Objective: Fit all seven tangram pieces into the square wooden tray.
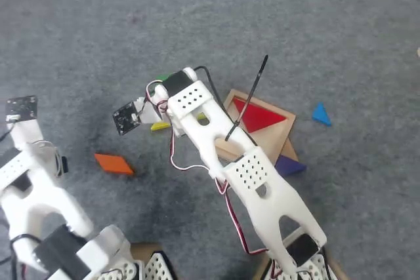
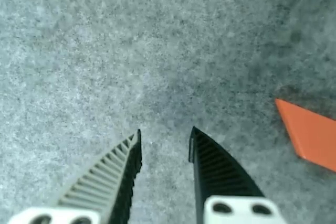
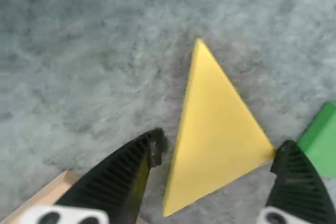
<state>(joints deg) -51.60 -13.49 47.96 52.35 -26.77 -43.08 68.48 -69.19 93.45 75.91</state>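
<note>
The coming move turns on the yellow triangle point(image 3: 210, 108), which lies flat on the grey tabletop directly between the right arm's jaws. They are spread wide around it and pinch nothing yet. One fingertip point(image 3: 153, 145) sits just beside a long edge, and the other point(image 3: 286, 153) is at the corner next to the green piece point(image 3: 321, 139). The triangle's sharp apex points away from the wrist, so its long axis runs along the fingers and closing would squeeze it across its width. In the high view this piece is just left of the square wooden tray point(image 1: 287, 137), which holds a red triangle point(image 1: 259, 116), so the carry would be a short one to the right. The left arm's jaws are slightly parted over bare tabletop at the near left, with the orange piece point(image 2: 310, 135) beside them and the yellow triangle well apart, so the right arm is clearly the nearer.
</note>
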